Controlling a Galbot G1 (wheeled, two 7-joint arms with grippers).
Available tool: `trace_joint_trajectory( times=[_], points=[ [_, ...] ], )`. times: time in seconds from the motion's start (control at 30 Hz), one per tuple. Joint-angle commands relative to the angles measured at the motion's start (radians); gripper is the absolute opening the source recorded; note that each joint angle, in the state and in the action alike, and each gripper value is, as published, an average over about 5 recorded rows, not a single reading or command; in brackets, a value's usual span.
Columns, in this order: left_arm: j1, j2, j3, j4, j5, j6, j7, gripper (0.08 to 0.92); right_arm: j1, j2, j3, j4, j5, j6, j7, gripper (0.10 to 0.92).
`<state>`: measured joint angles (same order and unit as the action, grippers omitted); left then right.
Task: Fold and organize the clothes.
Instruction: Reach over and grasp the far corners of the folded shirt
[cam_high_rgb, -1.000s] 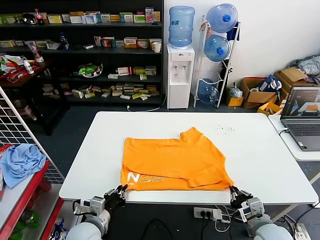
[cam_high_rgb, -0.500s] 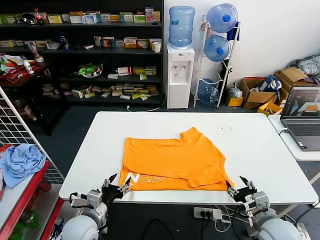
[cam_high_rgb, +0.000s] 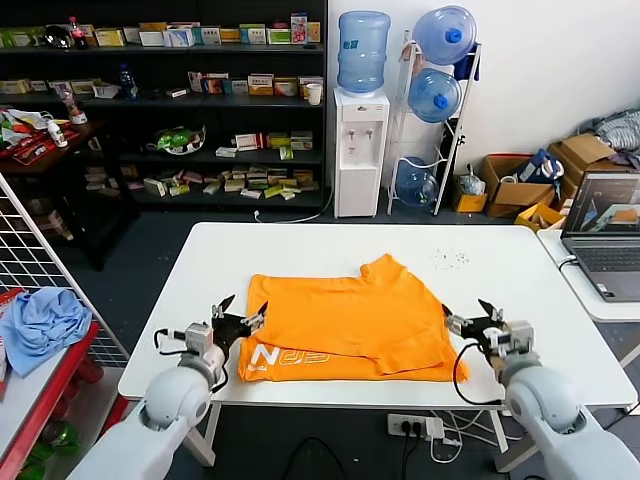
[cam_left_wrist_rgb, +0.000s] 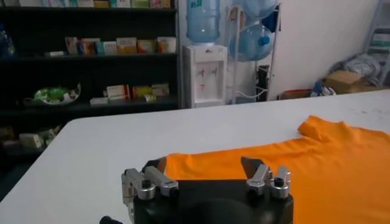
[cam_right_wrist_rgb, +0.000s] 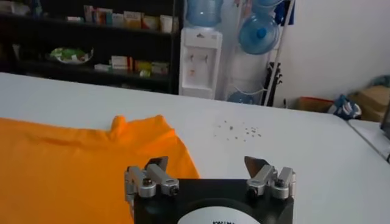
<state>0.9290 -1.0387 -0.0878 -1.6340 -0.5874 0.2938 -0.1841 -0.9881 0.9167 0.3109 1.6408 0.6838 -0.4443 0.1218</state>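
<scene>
**Both grippers up beside the shirt**

Since the earlier frames both arms have risen from below the near table edge: the left gripper (cam_high_rgb: 238, 318) now hovers at the left edge of the T-shirt (cam_high_rgb: 350, 325), and the right gripper (cam_high_rgb: 476, 318) sits just off its right edge. Each has its fingers spread apart with nothing between them (both wrist views show the two fingertips wide of each other over the table). The shirt's lower left corner looks slightly shifted compared with a second ago.

The orange T-shirt lies flat in the centre of the head view, on the white table (cam_high_rgb: 300, 250), folded over so a strip with white lettering (cam_high_rgb: 290, 357) shows along its lower left. A small raised fold sits at its upper middle. In the left wrist view the shirt (cam_left_wrist_rgb: 317, 164) fills the lower right behind the left gripper (cam_left_wrist_rgb: 204, 173); in the right wrist view it (cam_right_wrist_rgb: 73, 164) fills the lower left, beside the right gripper (cam_right_wrist_rgb: 207, 167).

A scatter of small specks (cam_high_rgb: 448, 258) lies on the table toward the upper right of the shirt. A light blue cloth (cam_high_rgb: 40, 325) rests on a rack at the left edge of the frame, and a laptop (cam_high_rgb: 605, 225) stands open at the right edge.
</scene>
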Motion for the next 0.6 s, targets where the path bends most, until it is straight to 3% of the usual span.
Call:
trace_joint_trajectory(
  times=[0.03, 0.3, 0.6],
  points=[
    [-0.323, -0.066, 0.117, 0.328, -0.080, 0.024, 0.015, 0.823, 0.344, 0.029, -0.144, -0.308, 0.093, -0.076, -0.111, 0.823],
    [-0.429, -0.163, 0.141, 0.559, -0.069, 0.029, 0.031, 0.823, 0.478, 0.115, -0.241, -0.528, 0.026, -0.018, -0.203, 0.823],
    [-0.440, -0.227, 0.119, 0.685, -0.015, 0.021, 0.042, 0.823, 0.539, 0.210, -0.284, -0.726, -0.076, 0.068, -0.328, 0.823]
  ],
)
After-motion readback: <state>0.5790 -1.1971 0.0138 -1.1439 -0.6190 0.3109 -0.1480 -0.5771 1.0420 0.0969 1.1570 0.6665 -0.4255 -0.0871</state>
